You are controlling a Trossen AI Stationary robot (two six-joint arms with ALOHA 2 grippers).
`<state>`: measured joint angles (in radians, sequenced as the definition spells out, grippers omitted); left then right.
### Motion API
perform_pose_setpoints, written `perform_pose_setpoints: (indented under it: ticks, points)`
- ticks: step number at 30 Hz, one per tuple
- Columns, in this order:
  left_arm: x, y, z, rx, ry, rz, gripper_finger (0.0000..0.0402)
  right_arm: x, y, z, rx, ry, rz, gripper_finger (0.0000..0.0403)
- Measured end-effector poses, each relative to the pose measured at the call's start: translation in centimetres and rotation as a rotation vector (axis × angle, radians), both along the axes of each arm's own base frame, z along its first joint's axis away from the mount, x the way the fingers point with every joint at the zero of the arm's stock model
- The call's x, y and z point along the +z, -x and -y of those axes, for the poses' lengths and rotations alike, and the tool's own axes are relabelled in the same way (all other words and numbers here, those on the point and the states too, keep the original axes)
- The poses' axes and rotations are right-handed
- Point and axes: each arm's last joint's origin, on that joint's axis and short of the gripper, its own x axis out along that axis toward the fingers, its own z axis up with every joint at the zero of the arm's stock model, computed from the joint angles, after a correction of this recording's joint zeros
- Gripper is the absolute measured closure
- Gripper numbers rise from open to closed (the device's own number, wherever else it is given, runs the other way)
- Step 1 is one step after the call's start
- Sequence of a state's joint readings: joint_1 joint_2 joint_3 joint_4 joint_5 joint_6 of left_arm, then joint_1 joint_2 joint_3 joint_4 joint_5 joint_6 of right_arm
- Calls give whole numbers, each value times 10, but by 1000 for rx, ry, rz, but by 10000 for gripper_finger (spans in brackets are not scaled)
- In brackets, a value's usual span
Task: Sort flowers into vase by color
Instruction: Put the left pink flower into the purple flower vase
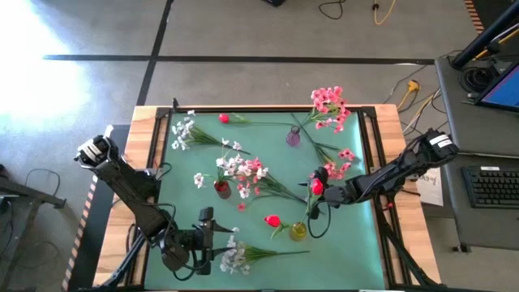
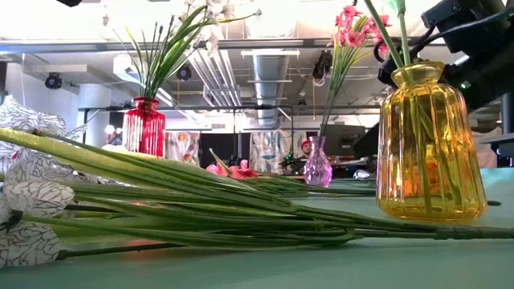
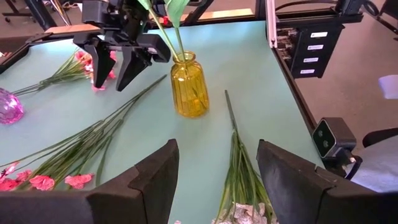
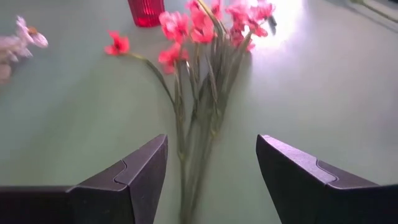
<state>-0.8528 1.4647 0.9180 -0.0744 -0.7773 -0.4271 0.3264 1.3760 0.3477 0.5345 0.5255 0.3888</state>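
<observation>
From above, three small glass vases stand on the green-topped table (image 1: 357,243): red (image 1: 221,188), purple (image 1: 293,137) and yellow (image 1: 298,231). The left pincer (image 1: 217,241), released, faces a white-blossomed spray (image 1: 237,257) near the table's front edge. In the right wrist view, the right pincer (image 4: 211,180), also released, has a pink-blossomed spray (image 4: 205,37) lying ahead between its fingers, with bare mat either side.

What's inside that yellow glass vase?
Thin green stems stand in the yellow vase, rising out of its mouth. The ribbed tinted glass blurs their lower ends, so whether there is water cannot be told.
</observation>
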Motion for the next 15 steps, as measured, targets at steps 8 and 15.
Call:
perform_pose_setpoints:
  ticks: [8, 15]
  points:
    - [0, -1, -1, 5, -4, 0, 198, 18, -16, -5, 53, 80, 40, 165]
    - [0, -1, -1, 3, -6, 0, 198, 13, -18, -6, 54, 86, 23, 165]
